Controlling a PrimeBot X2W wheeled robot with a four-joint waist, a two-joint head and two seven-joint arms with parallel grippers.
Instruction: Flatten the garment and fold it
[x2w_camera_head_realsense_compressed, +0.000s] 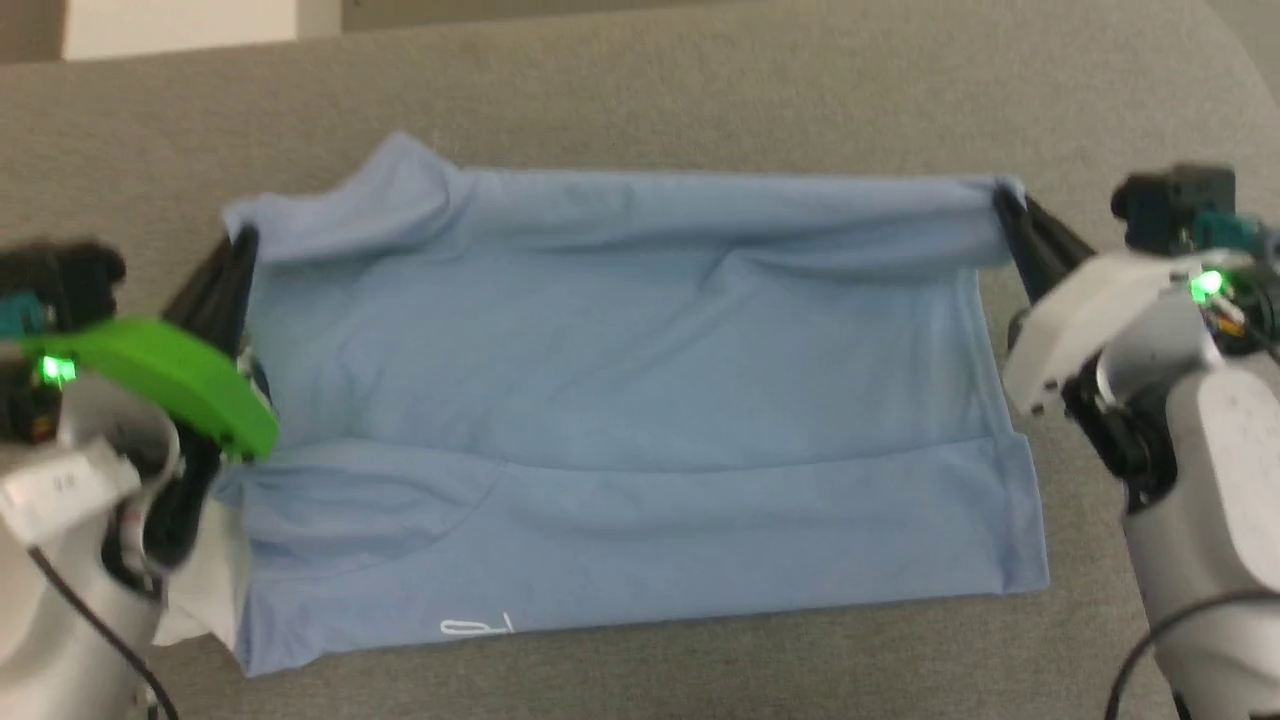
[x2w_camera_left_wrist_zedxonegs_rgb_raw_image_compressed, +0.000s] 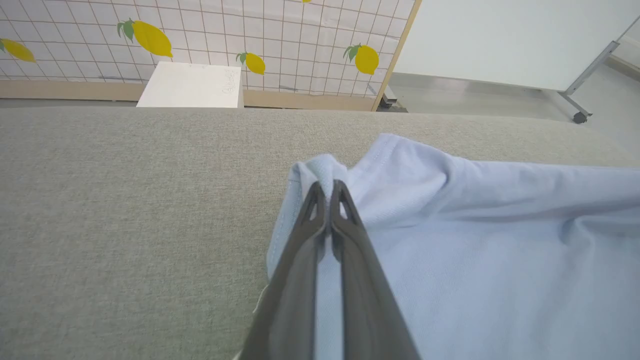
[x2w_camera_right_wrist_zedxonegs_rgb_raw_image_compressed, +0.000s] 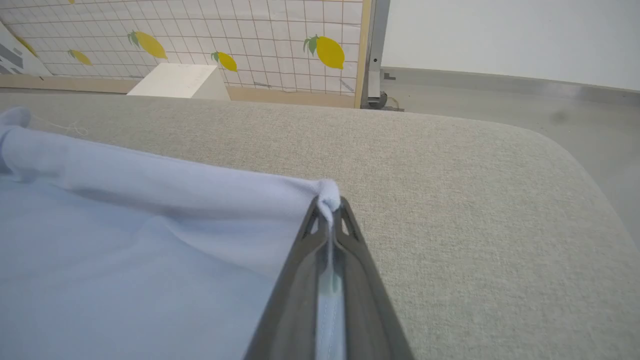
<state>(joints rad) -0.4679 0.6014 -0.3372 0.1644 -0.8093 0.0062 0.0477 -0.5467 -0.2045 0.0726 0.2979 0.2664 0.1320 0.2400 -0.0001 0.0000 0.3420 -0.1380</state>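
The light blue garment (x2w_camera_head_realsense_compressed: 620, 400) lies across the grey cushioned surface (x2w_camera_head_realsense_compressed: 640, 90), partly folded, with a small white mark (x2w_camera_head_realsense_compressed: 476, 627) near its front hem. A white part (x2w_camera_head_realsense_compressed: 205, 595) peeks out at its front left corner. My left gripper (x2w_camera_head_realsense_compressed: 238, 248) is shut on the garment's far left corner, and the left wrist view shows cloth (x2w_camera_left_wrist_zedxonegs_rgb_raw_image_compressed: 450, 240) bunched between the fingertips (x2w_camera_left_wrist_zedxonegs_rgb_raw_image_compressed: 317, 192). My right gripper (x2w_camera_head_realsense_compressed: 1005, 205) is shut on the far right corner, where fabric (x2w_camera_right_wrist_zedxonegs_rgb_raw_image_compressed: 150, 225) is pinched at the tips (x2w_camera_right_wrist_zedxonegs_rgb_raw_image_compressed: 345, 207). The far edge is held taut between both grippers.
The grey cushion (x2w_camera_right_wrist_zedxonegs_rgb_raw_image_compressed: 475, 200) extends beyond the garment on all sides, with a rounded right corner. Behind it stand a white box (x2w_camera_left_wrist_zedxonegs_rgb_raw_image_compressed: 192, 85), a tiled wall with lemon pictures (x2w_camera_left_wrist_zedxonegs_rgb_raw_image_compressed: 150, 37) and a white board on wheels (x2w_camera_left_wrist_zedxonegs_rgb_raw_image_compressed: 500, 35).
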